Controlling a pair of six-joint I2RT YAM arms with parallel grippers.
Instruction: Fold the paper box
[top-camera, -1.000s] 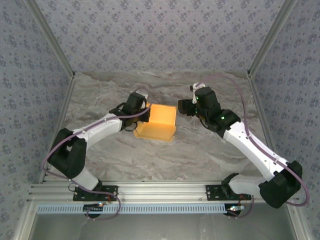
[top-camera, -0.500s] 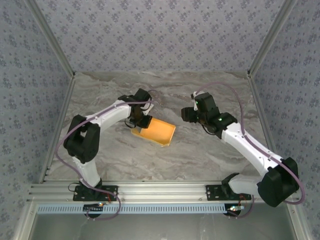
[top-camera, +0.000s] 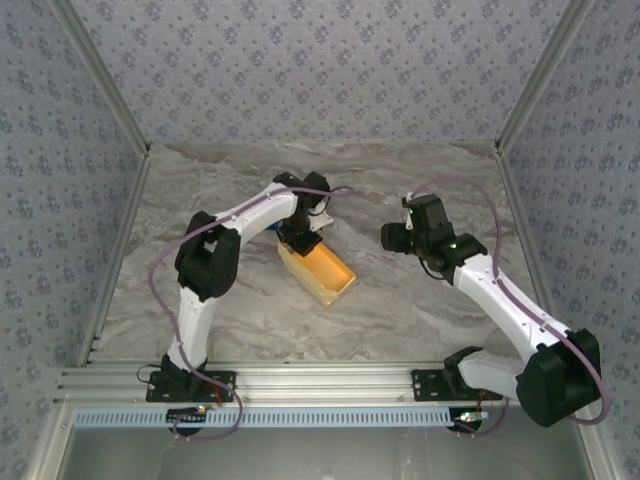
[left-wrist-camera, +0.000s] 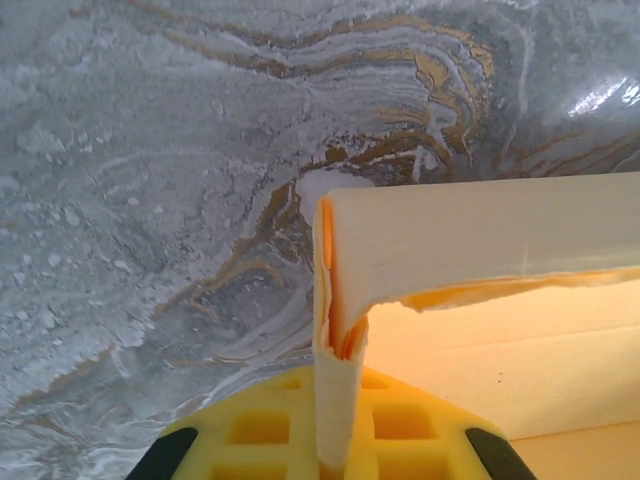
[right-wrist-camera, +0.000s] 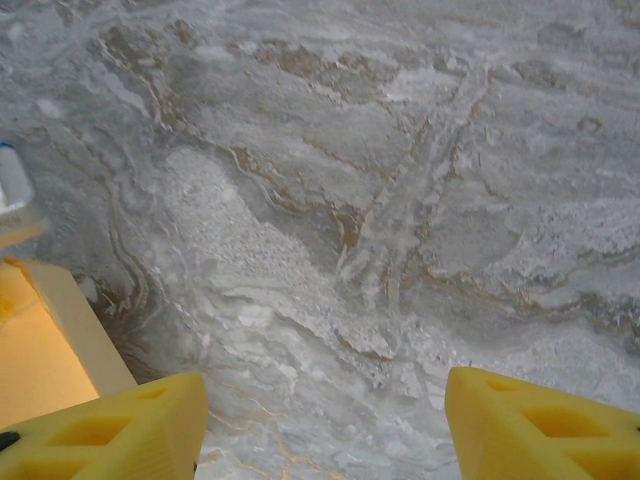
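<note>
**Yellow-orange paper box (top-camera: 322, 272) being clamped at one wall by the left tool (top-camera: 300, 238)**

The paper box is sitting near the middle of the grey marbled table (top-camera: 230, 300). It is showing as an open tray with raised walls. In the top view its long axis is running diagonally, from upper left to lower right. Whether its base is lying flat on the table cannot be told.

The left arm is reaching across to the far, upper-left end of the box, and the left tool is coming down on that end from above. In the left wrist view, the yellow fingers (left-wrist-camera: 250, 435) are pressing together on a thin upright wall of the box. The wall is rising between them and bending over to the right at a corner. The outer face of the card is looking pale cream, while the inner face is showing orange.

The right tool (top-camera: 392, 238) is hovering to the right of the box and clear of it, with a strip of bare table between the two. In the right wrist view, its two yellow fingers (right-wrist-camera: 110, 425) are standing well apart, gripping nothing, with marble surface showing between them. An edge of the box (right-wrist-camera: 45, 365) is appearing at the lower left of that view, just beside the nearer finger. That finger and the card are not touching.
</note>
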